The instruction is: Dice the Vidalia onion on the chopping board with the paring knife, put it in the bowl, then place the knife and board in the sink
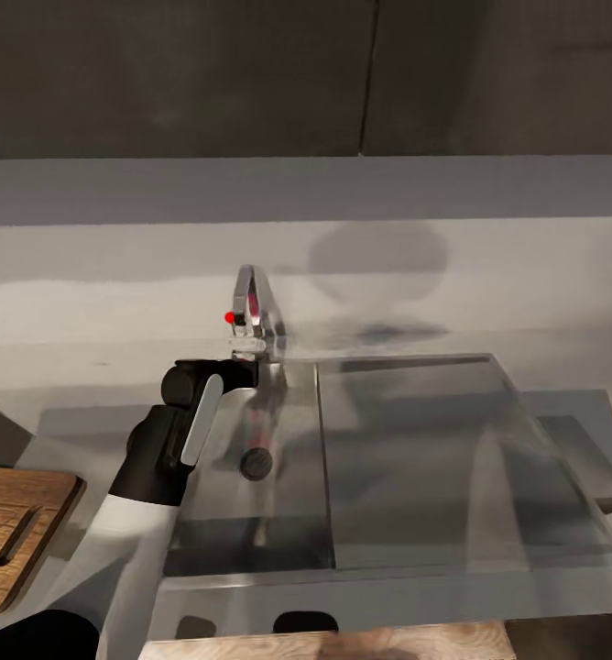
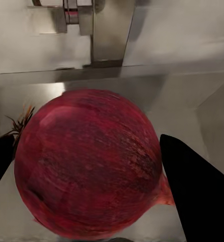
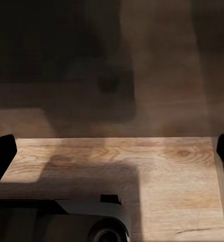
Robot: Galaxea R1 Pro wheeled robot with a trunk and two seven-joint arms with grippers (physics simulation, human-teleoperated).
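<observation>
Black fingers [image 2: 192,186] of the left gripper [image 2: 86,166] stood on either side of the dark red onion [image 2: 86,164] in the left wrist view, spread about as wide as the bulb, holding it. The onion was up above the sink [image 1: 251,550], its dried root tuft poking out by one finger and its pointed tip by the other. Seen from the head camera, the left arm reached out above the basin to near its back edge, just below the chrome tap [image 1: 251,307] with its red dot. By its look the bulb would be firm and fairly light, but round and glossy, with papery skin likely to slide or flake under a pinch; a hold across its widest middle, not near either tapered end, looked safest. A corner of the wooden chopping board [image 1: 17,532] rested on the countertop [image 1: 86,367] well to the left of the basin. The right gripper [image 3: 112,156] hung with its fingers wide apart and nothing between them, over light wood floor [image 3: 167,176].
</observation>
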